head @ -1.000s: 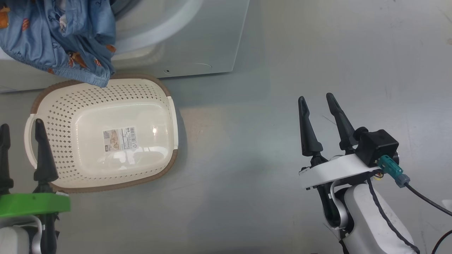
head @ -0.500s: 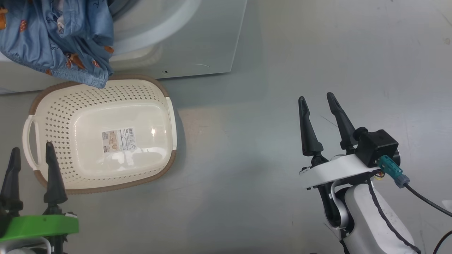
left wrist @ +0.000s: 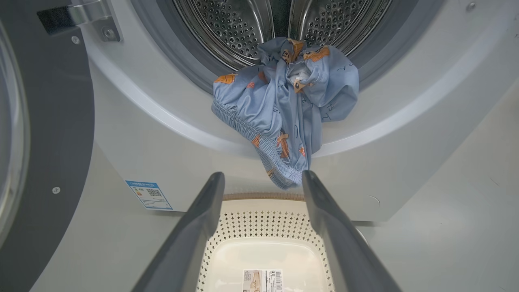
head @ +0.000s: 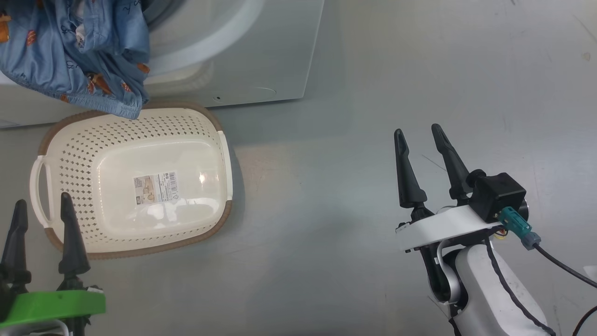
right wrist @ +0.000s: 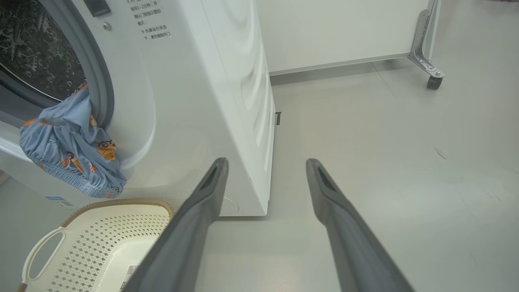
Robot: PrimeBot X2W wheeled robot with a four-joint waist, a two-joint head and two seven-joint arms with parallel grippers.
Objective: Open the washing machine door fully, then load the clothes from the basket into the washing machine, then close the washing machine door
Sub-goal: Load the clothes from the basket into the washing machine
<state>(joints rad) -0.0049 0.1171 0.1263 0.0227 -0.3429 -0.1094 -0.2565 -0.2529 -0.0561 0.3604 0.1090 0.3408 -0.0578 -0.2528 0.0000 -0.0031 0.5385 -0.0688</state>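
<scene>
Black fingers (head: 408, 168) spread and empty — left gripper (head: 43, 200) beside the basket (head: 154, 123), right gripper (head: 416, 129) over floor (head: 326, 210).

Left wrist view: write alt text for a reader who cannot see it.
Light blue clothes hang out of the washing machine, over its white front. The empty basket sits below, framed by the open left claw; the door stands open at left.

One washing machine (head: 261, 70), one door (left wrist: 48, 121), one basket (head: 70, 158), one bundle of clothes (head: 70, 46).
</scene>
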